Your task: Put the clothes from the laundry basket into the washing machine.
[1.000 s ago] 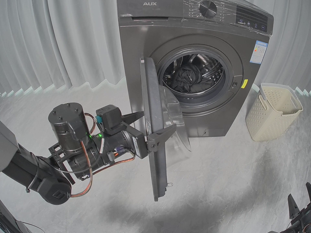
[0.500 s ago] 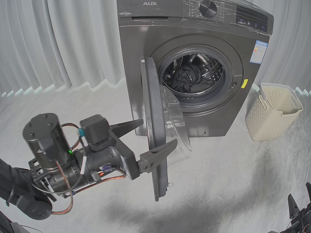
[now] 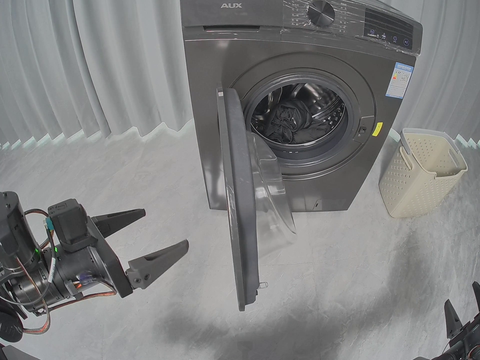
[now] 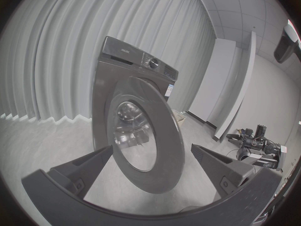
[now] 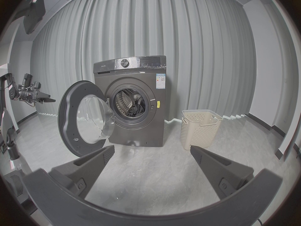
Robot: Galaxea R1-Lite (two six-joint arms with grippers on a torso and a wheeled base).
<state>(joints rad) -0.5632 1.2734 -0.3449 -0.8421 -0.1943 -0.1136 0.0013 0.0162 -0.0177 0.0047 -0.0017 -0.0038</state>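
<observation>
The grey washing machine (image 3: 300, 51) stands with its round door (image 3: 240, 196) swung wide open. Dark clothes (image 3: 292, 121) lie inside the drum and are also seen as dark clothes (image 5: 135, 109) from the right wrist. The cream laundry basket (image 3: 422, 173) stands on the floor to the machine's right, with no clothes visible in it. My left gripper (image 3: 165, 228) hangs open low at the left, apart from the door, holding nothing. From its wrist, the left gripper (image 4: 150, 148) faces the door (image 4: 147, 135). My right gripper (image 3: 462, 301) is open at the lower right corner, well back from the basket (image 5: 200, 127).
Grey curtains (image 3: 90, 51) hang behind the machine. Bare grey floor (image 3: 350, 276) spreads in front of the machine and basket. The open door juts toward me between my two arms.
My left gripper has pulled back from the door's edge, down and to the left, staying open. The door and right arm have not moved.
</observation>
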